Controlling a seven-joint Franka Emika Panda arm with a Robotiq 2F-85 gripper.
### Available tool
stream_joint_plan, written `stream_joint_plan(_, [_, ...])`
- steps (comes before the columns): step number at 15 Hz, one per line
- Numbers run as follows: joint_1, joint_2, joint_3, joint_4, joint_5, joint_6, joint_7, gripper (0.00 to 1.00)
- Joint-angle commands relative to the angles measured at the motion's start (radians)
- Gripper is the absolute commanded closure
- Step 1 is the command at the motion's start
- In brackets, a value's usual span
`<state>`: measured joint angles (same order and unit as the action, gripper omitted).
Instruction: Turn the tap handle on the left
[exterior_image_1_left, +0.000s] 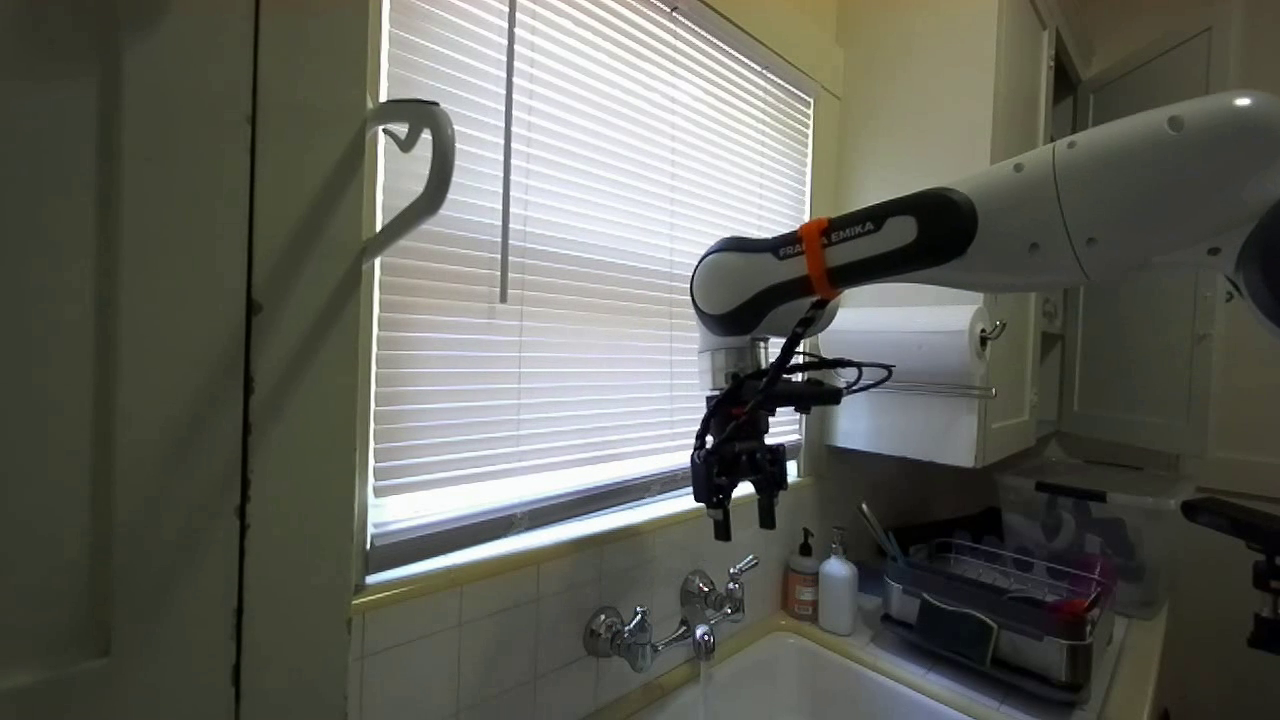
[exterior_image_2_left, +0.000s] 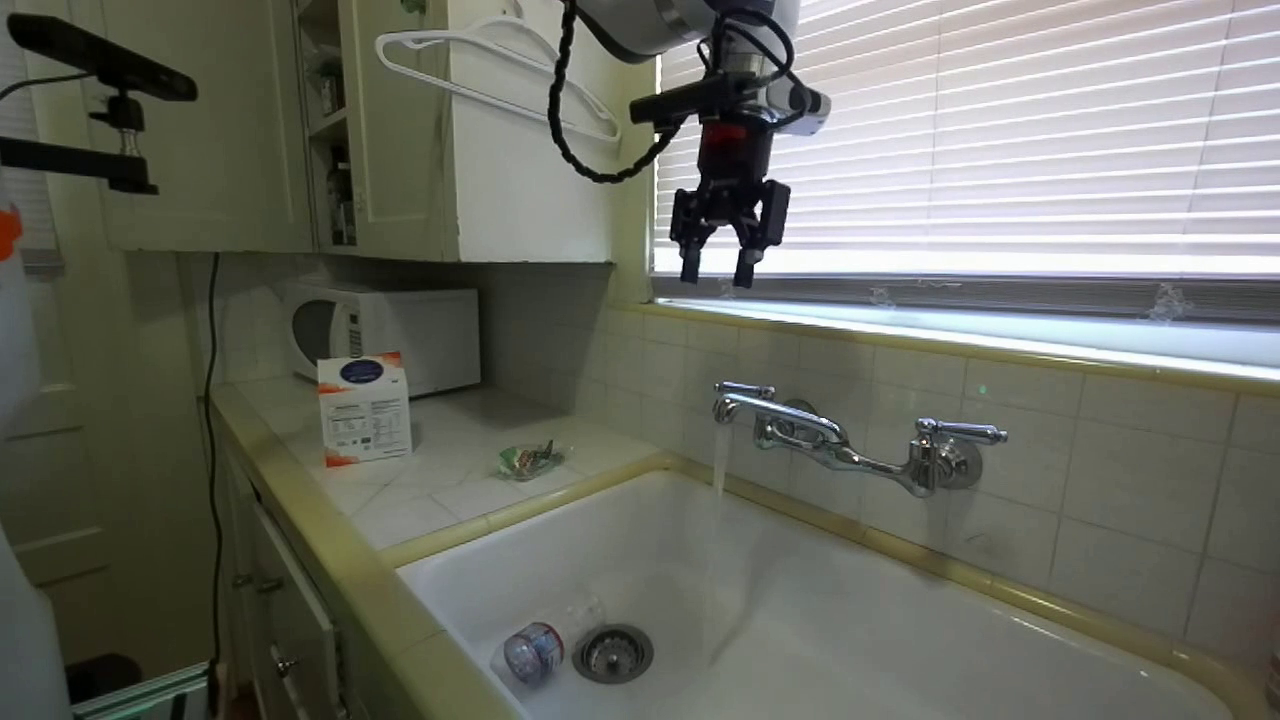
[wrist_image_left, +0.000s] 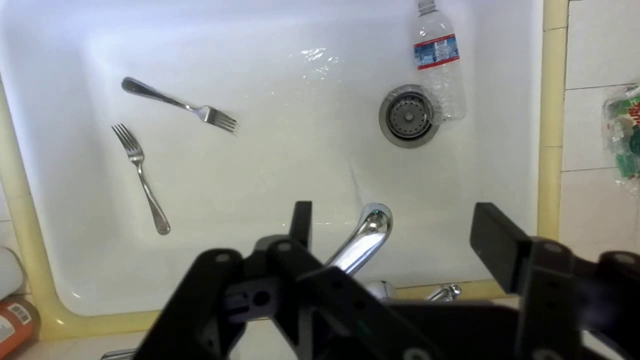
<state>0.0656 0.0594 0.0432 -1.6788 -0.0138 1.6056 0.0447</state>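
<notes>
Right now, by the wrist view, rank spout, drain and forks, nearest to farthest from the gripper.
1. Spout: under the gripper, nearly mid-view.
2. Drain: sink floor, right of middle.
3. Forks: sink floor, left side; between them, too close to call.

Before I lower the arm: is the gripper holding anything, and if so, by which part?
Nothing is held. In both exterior views the gripper hangs open above the tap, jaws apart with nothing between them.
</notes>
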Motion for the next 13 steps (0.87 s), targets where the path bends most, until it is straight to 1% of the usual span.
stream_joint_plan(1, [-0.016,-0.076,-0.007,-0.06,0.013,-0.032,0.053,0.0])
stream_joint_plan(5, [-0.022,-0.112,-0.01,-0.074,0.03,-0.046,0.095,0.0])
stream_joint_plan(6, [-0.019,-0.075,-0.006,-0.035,0.003,-0.031,0.067,0.0])
stream_joint_plan(13, [-0.019,-0.074,-0.006,-0.033,0.003,-0.032,0.069,0.0])
